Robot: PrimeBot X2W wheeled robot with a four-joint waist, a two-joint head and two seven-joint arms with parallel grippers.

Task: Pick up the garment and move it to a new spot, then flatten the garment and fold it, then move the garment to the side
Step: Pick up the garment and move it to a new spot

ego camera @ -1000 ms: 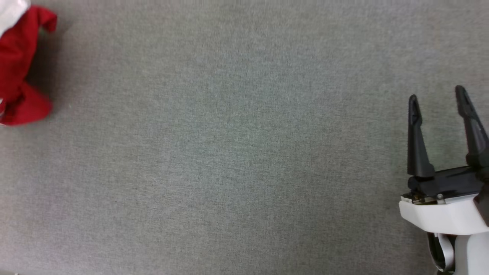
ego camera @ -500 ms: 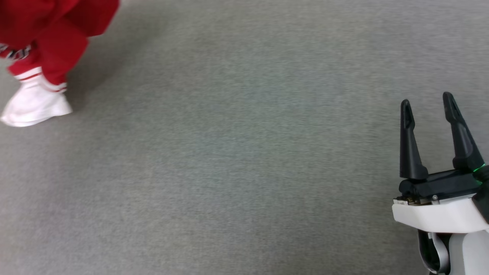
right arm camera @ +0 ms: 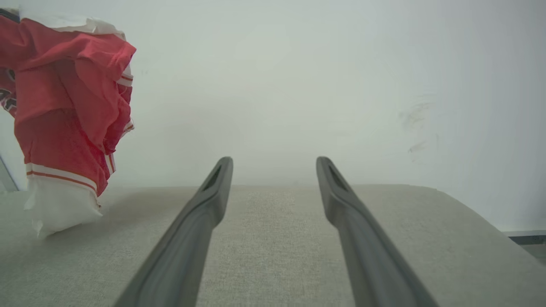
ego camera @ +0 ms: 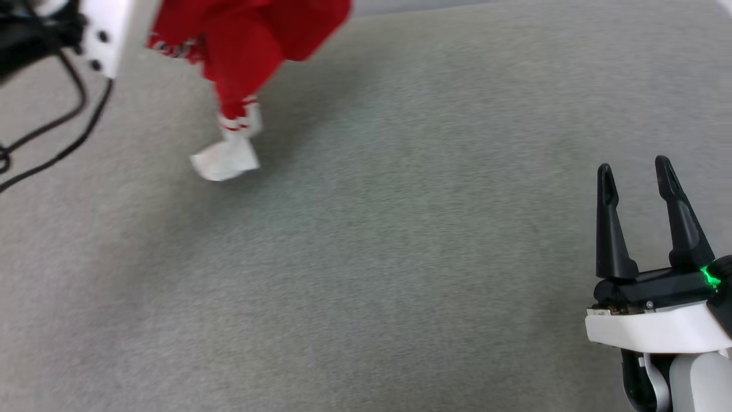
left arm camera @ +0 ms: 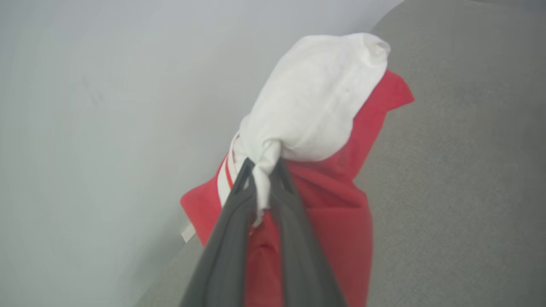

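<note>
**Desk:** What has the left end effector [left arm camera: 262, 164] got?

**Operator:** I've got it clenched on the garment [left arm camera: 341, 204]. The two dark fingers [left arm camera: 230, 238] pinch a twisted knot of white cloth at their tips. A white bulge of fabric swells beyond the pinch, and the red body hangs around and under the fingers.

**Desk:** And the other side?

**Operator:** My right end effector [ego camera: 632, 171] is released. Its jaws are spread wide with nothing between them, low at the right of the head view. A green light [ego camera: 709, 278] glows on its base. It sits well apart from the shirt.

**Desk:** Where is the garment overall?

**Operator:** I see it bunched and lifted above the bench [ego camera: 400, 257], at the upper left of the head view. A white sleeve end [ego camera: 226, 160], below red-and-white striped trim, dangles lowest and reaches down to the grey bench top. I cannot tell whether it touches. Black cables [ego camera: 68, 120] loop to its left, and a pale wall [right arm camera: 298, 64] stands behind the bench.
</note>
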